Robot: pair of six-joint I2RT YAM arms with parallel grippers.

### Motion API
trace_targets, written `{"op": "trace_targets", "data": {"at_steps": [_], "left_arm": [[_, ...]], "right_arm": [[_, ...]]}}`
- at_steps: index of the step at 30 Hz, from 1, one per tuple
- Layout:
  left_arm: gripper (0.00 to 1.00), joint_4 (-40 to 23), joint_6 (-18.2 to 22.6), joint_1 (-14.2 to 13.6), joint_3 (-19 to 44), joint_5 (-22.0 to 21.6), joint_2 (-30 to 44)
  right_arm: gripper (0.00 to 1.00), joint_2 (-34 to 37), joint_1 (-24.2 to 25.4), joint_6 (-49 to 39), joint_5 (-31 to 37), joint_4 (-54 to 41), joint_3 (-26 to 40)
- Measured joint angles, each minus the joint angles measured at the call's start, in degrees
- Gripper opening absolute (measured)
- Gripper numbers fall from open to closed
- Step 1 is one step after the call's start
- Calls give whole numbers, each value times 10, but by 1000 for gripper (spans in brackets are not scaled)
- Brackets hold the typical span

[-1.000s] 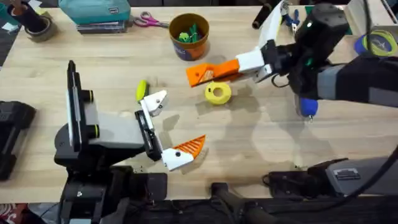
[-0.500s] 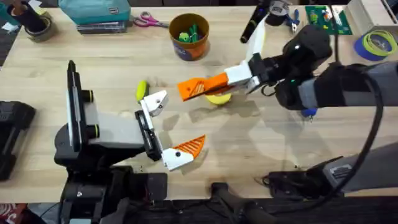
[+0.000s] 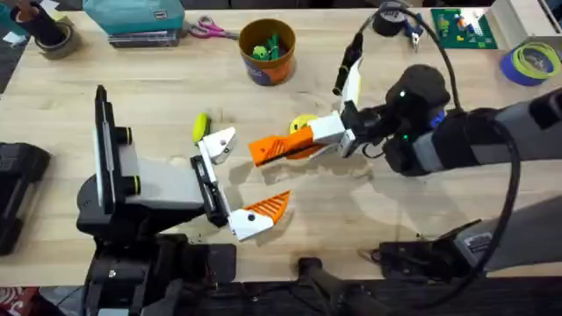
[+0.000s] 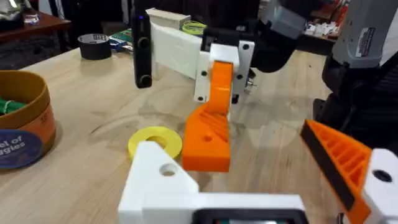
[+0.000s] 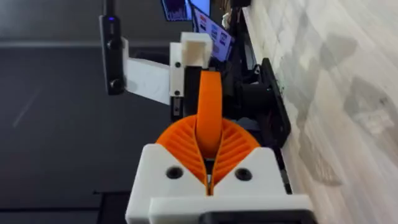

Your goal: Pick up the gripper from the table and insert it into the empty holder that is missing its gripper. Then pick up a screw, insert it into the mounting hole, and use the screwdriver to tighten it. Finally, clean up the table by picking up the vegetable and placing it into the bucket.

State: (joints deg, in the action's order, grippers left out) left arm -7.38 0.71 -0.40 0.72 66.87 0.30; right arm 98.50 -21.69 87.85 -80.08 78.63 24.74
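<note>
Grey-and-black arms with black cables end in white claw mounts with ribbed orange pads (image 3: pixel 268 207), apparently screw-fastened.

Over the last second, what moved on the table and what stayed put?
The right gripper, shut on the loose orange tip, swung left across the yellow ring toward the left arm's bare white mount. The left gripper, bucket and ring stayed put.

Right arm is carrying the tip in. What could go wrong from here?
1. The right hand pinches the tip by a thin edge, apart from the holder. If it meets the holder off-line, it may twist or slip out.
2. The yellow ring lies near the tip, so a low approach could knock it.
3. The vegetable lies beside the holder and an overshoot might push it.
</note>
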Motion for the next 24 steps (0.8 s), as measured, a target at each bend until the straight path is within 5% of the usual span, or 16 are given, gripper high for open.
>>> {"op": "trace_targets", "data": {"at_steps": [24], "left_arm": [[986, 0, 0, 0, 0, 0, 0]], "right_arm": [[10, 0, -47, 9, 53, 90, -9]]}}
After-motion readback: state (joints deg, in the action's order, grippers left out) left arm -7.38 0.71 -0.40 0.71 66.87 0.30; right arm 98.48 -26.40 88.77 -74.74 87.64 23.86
